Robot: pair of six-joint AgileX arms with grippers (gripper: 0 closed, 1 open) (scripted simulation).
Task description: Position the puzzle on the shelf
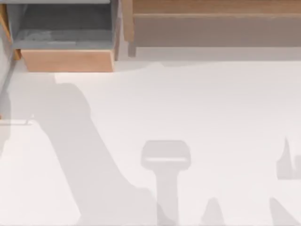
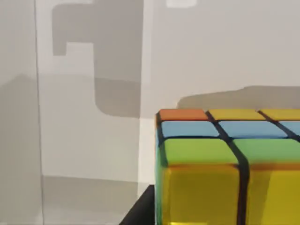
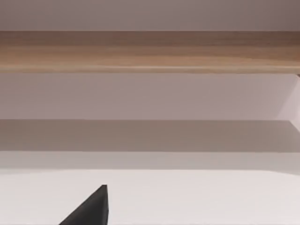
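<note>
Looking down at the white table (image 1: 188, 108), a grey-lined box (image 1: 66, 33) is seen at the far left and the brown shelf (image 1: 216, 23) at the far right. Close in front of the left gripper, the puzzle (image 2: 225, 168) is seen, off the shelf; whether it is gripped cannot be told. The shelf lies ahead of the right gripper, whose state cannot be told. Placement is judged not yet done.
</note>
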